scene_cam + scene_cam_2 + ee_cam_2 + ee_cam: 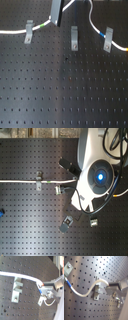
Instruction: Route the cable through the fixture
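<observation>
Nearest the camera in the first exterior view there's just bare black breadboard (65, 95) filling the lower half of the frame. Further back, a row of three small metal clip fixtures is sitting across the upper part: left clip (29, 31), middle clip (74, 38), right clip (107, 40). Behind those, at the top centre, the gripper (56, 20) is holding the cable (92, 20).

The cable is running in from the left edge, through the left clip, up to the gripper, then arcing over and down to the right clip and out the right edge. It looks like it's skipping the middle clip, so I'd guess we're mid-routing, with that one not yet done.

In the second wrist view the gripper (45, 289) is clenching the cable (25, 277), fingers closed on it.

The cable's a thin, floppy white cord with a green-yellow band (46, 23) near the left clip and blue and yellow ones (102, 34) near the right.

Next move is probably lowering the held stretch into the middle clip's slot without yanking the slack out of the others.
</observation>
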Robot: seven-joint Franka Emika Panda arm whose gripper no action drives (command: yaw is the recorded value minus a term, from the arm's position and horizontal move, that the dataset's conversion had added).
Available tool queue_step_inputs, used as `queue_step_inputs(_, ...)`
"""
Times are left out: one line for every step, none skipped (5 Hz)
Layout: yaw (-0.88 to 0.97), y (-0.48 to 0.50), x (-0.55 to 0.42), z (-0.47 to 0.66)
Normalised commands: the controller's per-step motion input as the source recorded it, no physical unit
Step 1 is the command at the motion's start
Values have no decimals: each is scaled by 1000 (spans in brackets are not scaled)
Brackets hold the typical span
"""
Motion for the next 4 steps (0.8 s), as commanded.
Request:
queue_step_inputs(40,25,-245,185)
queue_step_inputs(240,202,-609,254)
queue_step_inputs(477,302,-421,62)
queue_step_inputs(171,15,156,-2)
